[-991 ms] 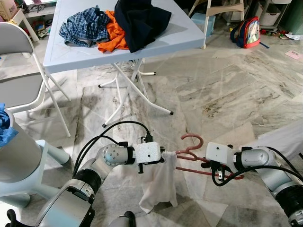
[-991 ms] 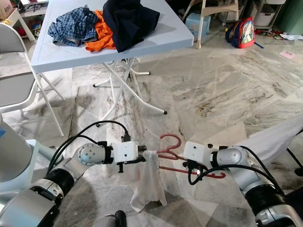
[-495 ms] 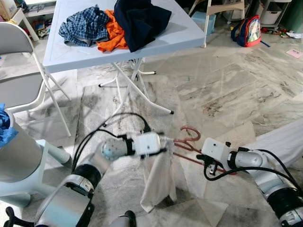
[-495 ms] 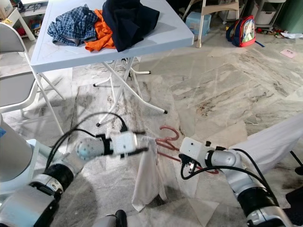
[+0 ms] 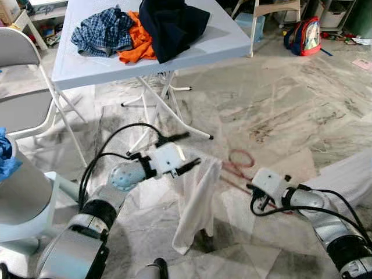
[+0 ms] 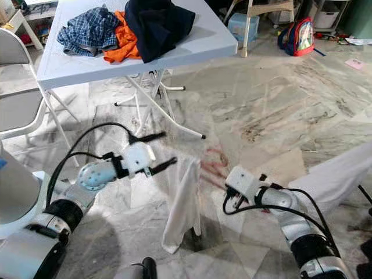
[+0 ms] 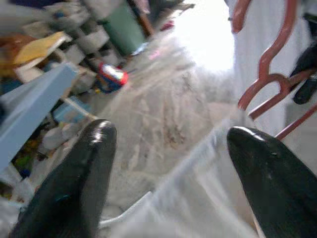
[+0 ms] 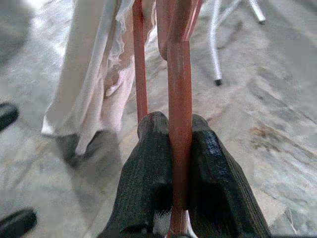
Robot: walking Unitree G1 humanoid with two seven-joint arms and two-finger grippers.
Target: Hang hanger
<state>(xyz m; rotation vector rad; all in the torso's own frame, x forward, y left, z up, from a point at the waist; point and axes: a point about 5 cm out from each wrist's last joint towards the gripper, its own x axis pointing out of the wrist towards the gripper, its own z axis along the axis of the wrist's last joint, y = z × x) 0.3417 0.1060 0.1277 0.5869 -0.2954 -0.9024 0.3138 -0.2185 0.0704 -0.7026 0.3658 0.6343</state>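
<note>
A grey chair is seen at the far left, and a light blue table with a pile of clothes stands behind. The left gripper is held above the floor with its fingers spread wide, nothing between them, just beside a white cloth. This cloth is draped over one end of the red hanger. The hanger is clamped at a bar between the closed fingers of the right gripper, low over the marble floor.
</note>
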